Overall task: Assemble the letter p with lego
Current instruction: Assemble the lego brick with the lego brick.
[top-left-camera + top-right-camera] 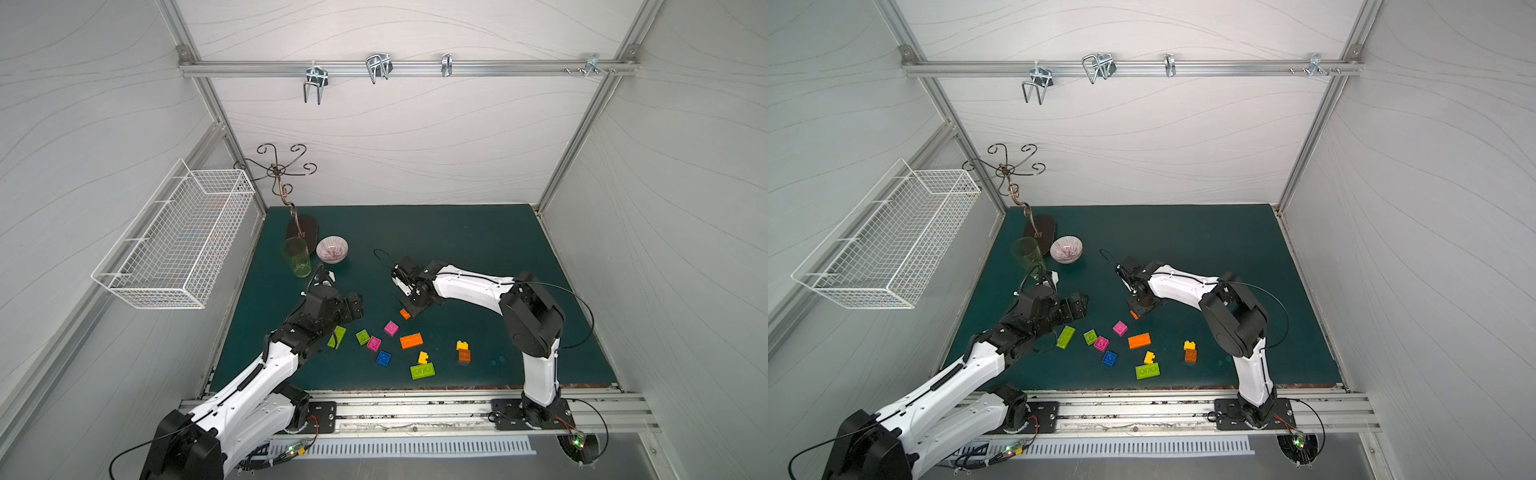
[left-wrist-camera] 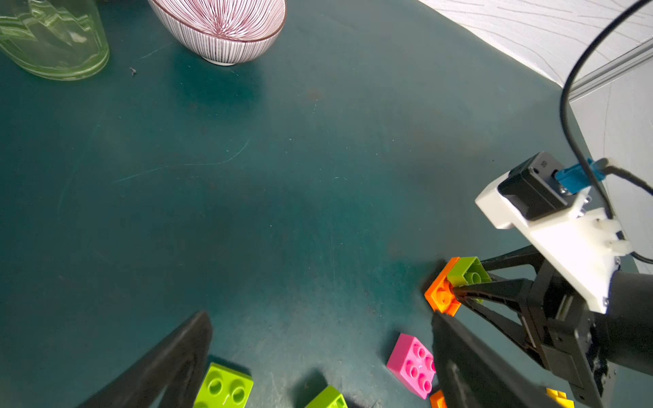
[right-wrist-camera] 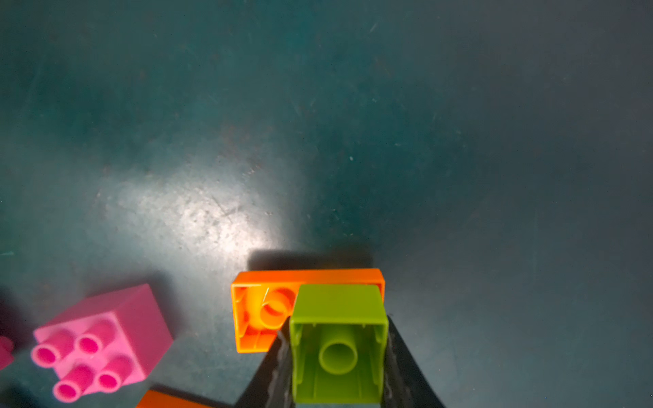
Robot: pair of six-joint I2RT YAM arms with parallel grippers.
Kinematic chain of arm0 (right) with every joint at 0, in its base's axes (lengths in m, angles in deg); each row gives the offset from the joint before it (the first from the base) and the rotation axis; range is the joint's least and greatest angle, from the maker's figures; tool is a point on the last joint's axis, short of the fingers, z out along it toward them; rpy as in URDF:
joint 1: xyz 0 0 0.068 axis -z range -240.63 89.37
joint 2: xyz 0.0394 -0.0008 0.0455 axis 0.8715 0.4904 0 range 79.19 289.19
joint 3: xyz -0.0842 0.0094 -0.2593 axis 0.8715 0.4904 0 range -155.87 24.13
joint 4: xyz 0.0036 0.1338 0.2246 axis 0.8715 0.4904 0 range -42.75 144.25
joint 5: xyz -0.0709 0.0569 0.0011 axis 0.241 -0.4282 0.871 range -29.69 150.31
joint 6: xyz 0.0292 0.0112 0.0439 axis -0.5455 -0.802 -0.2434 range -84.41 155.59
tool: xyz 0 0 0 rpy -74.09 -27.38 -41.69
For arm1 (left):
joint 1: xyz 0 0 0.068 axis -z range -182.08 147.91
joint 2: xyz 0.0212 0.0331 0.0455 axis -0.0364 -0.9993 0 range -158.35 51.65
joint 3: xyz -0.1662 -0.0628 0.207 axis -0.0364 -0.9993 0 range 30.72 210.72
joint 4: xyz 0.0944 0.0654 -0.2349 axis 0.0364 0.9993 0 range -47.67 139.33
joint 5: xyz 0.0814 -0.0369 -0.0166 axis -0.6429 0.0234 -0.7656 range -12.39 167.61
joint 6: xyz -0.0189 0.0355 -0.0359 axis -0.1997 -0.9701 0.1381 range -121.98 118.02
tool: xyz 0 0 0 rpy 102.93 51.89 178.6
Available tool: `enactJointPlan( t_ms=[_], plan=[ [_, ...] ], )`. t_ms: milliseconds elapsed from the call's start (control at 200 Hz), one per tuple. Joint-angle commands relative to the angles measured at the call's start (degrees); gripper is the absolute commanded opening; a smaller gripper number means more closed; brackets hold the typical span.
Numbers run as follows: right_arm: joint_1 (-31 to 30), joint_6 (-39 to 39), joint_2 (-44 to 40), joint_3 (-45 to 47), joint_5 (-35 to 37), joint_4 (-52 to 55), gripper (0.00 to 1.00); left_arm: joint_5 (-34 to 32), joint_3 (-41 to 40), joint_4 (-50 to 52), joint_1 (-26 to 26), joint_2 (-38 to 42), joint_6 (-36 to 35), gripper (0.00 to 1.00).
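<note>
Ten loose lego bricks [image 1: 411, 340] lie scattered on the bench [image 1: 457, 249] in both top views: three lime, two magenta, two orange, two yellow, one blue. Left wrist view: left hand [image 2: 321, 318] spread wide, empty. Right wrist view: right hand [image 3: 337, 353] clamps one lime brick [image 3: 337, 303] joined to one orange brick [image 3: 261, 311].

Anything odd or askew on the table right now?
Only in the right gripper: a lime green brick clamped with its hollow underside showing, joined off-centre to an orange brick. Nothing spilled or damaged.
</note>
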Motion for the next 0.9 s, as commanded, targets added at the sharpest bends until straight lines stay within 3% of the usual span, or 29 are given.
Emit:
enactJointPlan(
  t_ms=[0,535,896],
  plan=[
    [-0.4,-1.1,2.1,-0.2,0.1,1.7,0.02,0.4,0.5,-3.2,-0.2,0.3,0.3,0.99],
    [-0.4,-1.7,-1.2,-2.0,1.5,4.8,0.02,0.7,0.3,-3.4,-0.2,0.7,0.2,0.99],
    [-0.2,-2.2,2.3,-2.0,1.1,4.3,0.02,1.2,0.2,-3.9,-0.2,0.9,0.1,0.99]
  ],
)
